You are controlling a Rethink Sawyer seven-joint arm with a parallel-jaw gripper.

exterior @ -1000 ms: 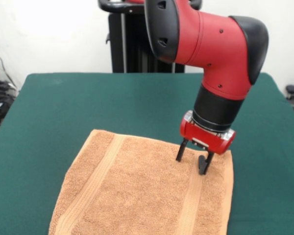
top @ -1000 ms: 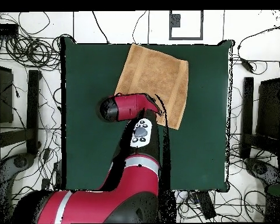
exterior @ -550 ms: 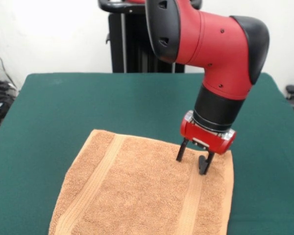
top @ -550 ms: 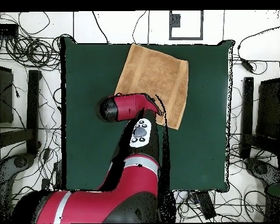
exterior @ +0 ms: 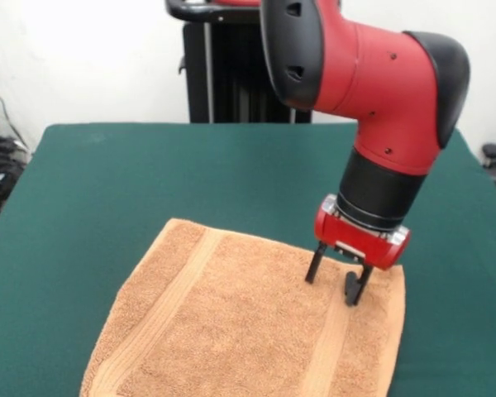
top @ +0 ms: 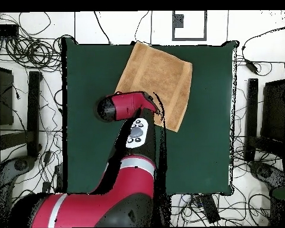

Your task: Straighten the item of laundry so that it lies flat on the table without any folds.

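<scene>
Claw (exterior: 339, 284) (fingers apart) on towel (exterior: 231, 331)

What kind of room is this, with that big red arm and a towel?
Most likely a robotics lab: the red arm works on a green table with an orange towel, and loose cables cover the floor around it.

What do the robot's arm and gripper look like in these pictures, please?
The arm has bulky red shells with black end caps and a black cylindrical wrist. The gripper has a red body with a silvery plate and two thin black fingers. A grey button panel sits on the arm.
</scene>
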